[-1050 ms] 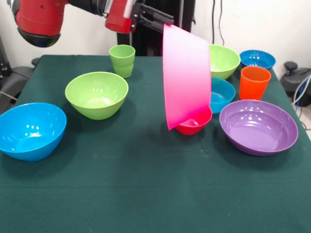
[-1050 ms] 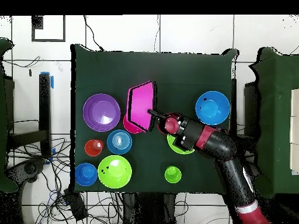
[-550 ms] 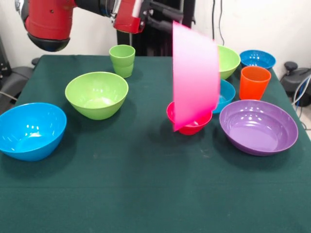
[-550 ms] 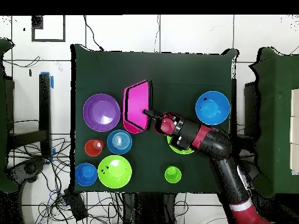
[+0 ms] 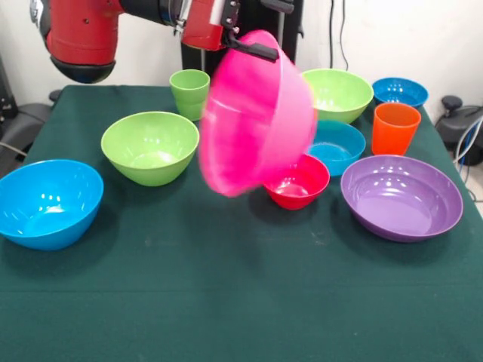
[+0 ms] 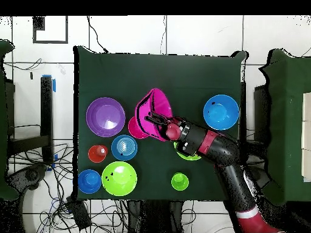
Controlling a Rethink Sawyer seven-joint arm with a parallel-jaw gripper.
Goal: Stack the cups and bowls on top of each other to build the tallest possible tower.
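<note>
No tower has been started: the claw has opened and let go of the big pink bowl, which is falling tilted in the air at the centre of the front view, above the small red bowl. Every other piece sits singly on the bench: the purple bowl at right, the blue bowl at left, and the green cup and orange cup toward the top. By my judgement nearly all the stacking is left to do.
</note>
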